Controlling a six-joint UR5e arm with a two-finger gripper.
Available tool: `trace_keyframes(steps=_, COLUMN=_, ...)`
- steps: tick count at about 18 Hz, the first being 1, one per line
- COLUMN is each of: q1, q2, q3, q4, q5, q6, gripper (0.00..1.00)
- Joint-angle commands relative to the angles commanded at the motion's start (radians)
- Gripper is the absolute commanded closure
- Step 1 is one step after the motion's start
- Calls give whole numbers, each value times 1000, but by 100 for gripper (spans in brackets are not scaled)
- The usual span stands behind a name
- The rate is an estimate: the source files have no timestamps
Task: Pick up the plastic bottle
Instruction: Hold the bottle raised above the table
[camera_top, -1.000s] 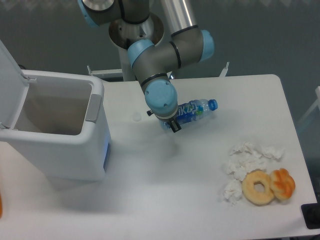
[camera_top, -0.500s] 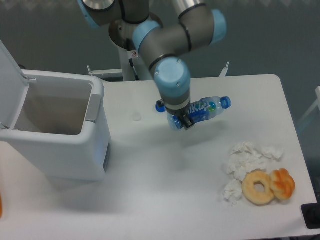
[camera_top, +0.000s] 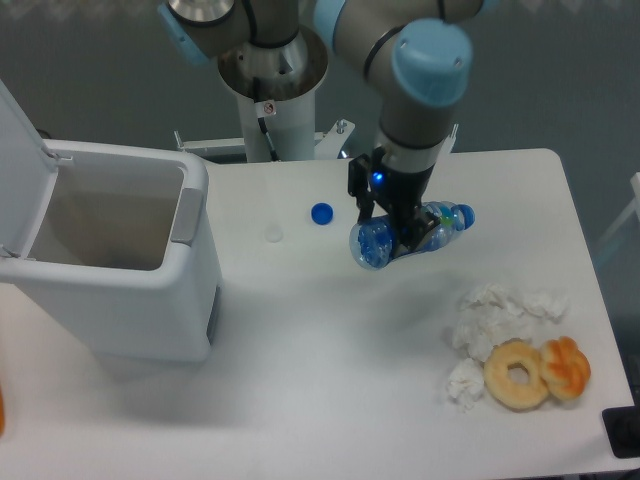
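The plastic bottle (camera_top: 378, 242), clear with a blue tint and blue label, hangs on its side above the table, base toward the camera's left and blue-capped neck (camera_top: 462, 215) toward the right. My gripper (camera_top: 396, 228) comes down from above and is shut on the bottle's middle, its dark fingers (camera_top: 411, 232) across the label. The bottle's shadow lies on the white table (camera_top: 330, 380) below and to the right, so it is off the surface.
A loose blue cap (camera_top: 321, 213) lies on the table left of the gripper. A white open-lidded bin (camera_top: 110, 260) stands at the left. Crumpled tissues (camera_top: 495, 315), a doughnut (camera_top: 517, 374) and an orange pastry (camera_top: 565, 366) lie at the front right.
The arm has swung right and risen with the bottle held in the gripper. The loose blue cap, hidden behind the wrist before, now shows on the table.
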Motion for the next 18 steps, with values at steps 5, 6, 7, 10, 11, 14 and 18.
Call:
trace_keyframes(steps=5, q1=9, q2=12, q3=-2, q4=-2, q5=-11, q6=0, gripper=37)
trace_keyframes(steps=6, q1=9, q2=14, q3=0, q4=-2, q5=-15, q6=0, gripper=37)
trace_keyframes(steps=7, q1=12, q2=18, q3=0, q4=-2, q5=-24, q6=0, gripper=37)
trace_keyframes(steps=10, q1=28, q2=20, q3=-2, q4=-2, q5=-44, q6=0, gripper=37)
trace_keyframes(steps=11, q1=29, q2=21, q3=-2, q4=-2, q5=-46, q6=0, gripper=37)
trace_keyframes(steps=14, q1=32, q2=26, q3=-8, q4=-2, q5=-49, q6=0, gripper=37)
trace_keyframes(steps=18, q1=46, q2=26, q3=-8, q4=-3, q5=-84, q6=0, gripper=37)
